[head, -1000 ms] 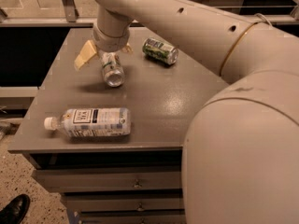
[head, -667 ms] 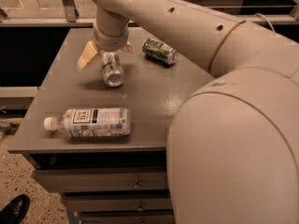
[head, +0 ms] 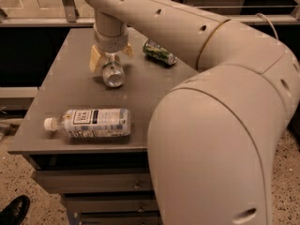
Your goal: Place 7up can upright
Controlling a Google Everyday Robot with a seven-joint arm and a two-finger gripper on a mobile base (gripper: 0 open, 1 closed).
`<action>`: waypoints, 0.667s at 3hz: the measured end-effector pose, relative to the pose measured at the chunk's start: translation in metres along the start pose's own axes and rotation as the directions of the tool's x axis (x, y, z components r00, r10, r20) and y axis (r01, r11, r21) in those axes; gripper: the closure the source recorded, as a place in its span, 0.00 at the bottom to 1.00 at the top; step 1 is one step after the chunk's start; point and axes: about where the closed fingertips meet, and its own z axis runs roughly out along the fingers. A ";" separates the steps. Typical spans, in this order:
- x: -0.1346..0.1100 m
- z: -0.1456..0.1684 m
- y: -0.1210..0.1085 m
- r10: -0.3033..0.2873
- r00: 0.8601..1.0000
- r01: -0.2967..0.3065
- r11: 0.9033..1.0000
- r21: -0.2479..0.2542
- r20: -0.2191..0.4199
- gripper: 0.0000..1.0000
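The 7up can [head: 113, 74] lies on its side on the grey table [head: 70, 86], pale silver, with one round silver end facing the camera. My gripper [head: 111, 56] hangs down at a slight tilt over the can's far half. Its yellowish fingers [head: 95, 60] stand open, one on each side of the can and close to it. The can rests on the table top. The wrist and arm hide the can's far end.
A darker deep-green can [head: 159, 53] lies on its side behind and to the right of the gripper. A clear plastic bottle with a white cap [head: 91, 123] lies near the table's front edge. My large arm fills the right side. A shoe [head: 13, 211] is on the floor.
The left finger has moved in toward the can, and the right finger has moved in from the can's other side. The can, bottle and green can have stayed in place.
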 end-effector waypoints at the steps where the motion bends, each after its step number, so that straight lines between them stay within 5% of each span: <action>1: -0.001 0.000 -0.004 0.018 1.000 -0.017 0.999 0.032 -0.013 0.47; 2: -0.010 -0.011 -0.008 0.059 0.998 -0.059 0.997 0.044 0.003 0.78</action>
